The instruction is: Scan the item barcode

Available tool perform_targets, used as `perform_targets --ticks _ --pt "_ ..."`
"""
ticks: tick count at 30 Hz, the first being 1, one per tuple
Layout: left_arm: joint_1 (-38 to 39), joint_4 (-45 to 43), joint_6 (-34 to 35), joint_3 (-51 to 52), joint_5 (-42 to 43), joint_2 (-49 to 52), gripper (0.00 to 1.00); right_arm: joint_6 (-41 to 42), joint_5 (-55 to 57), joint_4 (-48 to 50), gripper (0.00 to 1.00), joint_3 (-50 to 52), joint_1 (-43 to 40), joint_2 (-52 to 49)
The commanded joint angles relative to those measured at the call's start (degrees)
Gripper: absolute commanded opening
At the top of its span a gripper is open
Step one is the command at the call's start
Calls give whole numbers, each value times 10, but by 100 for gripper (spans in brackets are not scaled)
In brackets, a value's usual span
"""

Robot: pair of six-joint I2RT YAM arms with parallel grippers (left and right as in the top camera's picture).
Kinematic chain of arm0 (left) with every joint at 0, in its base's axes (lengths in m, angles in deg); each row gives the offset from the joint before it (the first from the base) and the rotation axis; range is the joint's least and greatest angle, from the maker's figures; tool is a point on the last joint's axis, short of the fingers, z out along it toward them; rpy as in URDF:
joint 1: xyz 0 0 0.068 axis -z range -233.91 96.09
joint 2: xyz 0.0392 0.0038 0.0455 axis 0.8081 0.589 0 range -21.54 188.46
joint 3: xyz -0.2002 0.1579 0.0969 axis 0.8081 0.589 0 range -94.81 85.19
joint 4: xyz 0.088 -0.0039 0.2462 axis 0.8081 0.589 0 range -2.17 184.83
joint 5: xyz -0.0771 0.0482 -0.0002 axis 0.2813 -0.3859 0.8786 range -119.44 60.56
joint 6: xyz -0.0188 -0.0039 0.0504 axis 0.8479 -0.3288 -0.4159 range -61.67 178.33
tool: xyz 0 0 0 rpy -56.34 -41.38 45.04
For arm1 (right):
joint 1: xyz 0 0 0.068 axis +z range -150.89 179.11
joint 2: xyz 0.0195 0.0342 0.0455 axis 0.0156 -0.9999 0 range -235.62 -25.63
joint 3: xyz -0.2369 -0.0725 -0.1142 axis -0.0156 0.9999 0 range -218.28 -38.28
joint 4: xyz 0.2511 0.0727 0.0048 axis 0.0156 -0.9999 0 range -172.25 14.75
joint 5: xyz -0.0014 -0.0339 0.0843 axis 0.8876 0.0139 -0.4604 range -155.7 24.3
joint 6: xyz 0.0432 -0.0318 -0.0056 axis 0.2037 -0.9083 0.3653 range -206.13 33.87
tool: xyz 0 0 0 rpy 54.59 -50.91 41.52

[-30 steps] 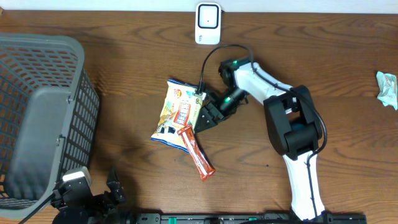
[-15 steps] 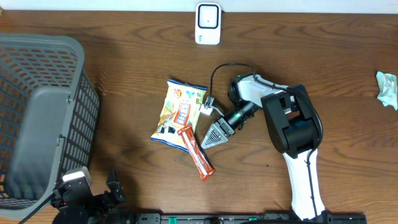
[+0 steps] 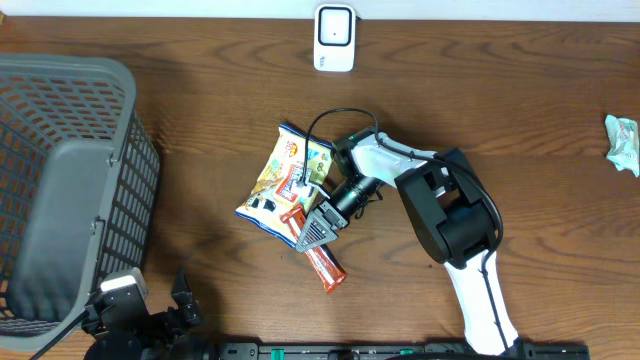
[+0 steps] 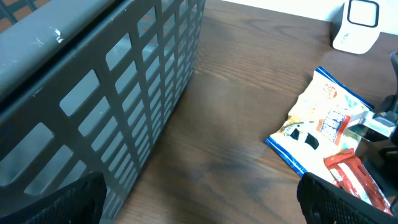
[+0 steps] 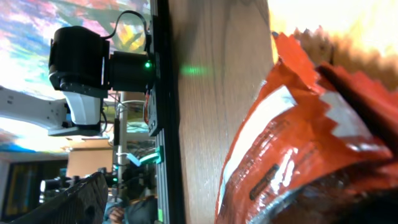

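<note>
Motion in the last second belongs entirely to the right arm: its right gripper (image 3: 314, 231) has swung away from the right edge of the chip bag (image 3: 272, 182), passed over bare table (image 3: 210, 90), and now sits down over the upper end of the orange-red snack bar (image 3: 327, 266), which lies partly tucked against the bag's lower corner. The bag looks nudged a little; the bar appears to lie where it did. The jaws are spread wide and seem to straddle the wrapper without pinching it. The wrist view fills with crinkled orange foil close up, with no sign of a grip yet. That suggests the bar is the item chosen for scanning, and that the reach is finished while the grasp is not. Closing on the bar comes next, then a lift and a carry to the white scanner (image 3: 334, 38) at the far edge of the table, well apart from here. The left gripper (image 4: 199, 186) hangs parked with its jaws wide and empty near the grey basket (image 3: 60, 150).
</note>
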Motion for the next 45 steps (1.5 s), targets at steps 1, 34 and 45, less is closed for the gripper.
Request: perform_targets --ticks 1,34,45 --pt "-2 -1 5 -3 -2 -1 98 54 118 -2 90 13 1 -30" --pt "-2 -1 5 -3 -2 -1 98 200 325 0 99 -30 19 155" --pt "-2 -1 5 -3 -2 -1 98 266 398 78 99 73 116 152"
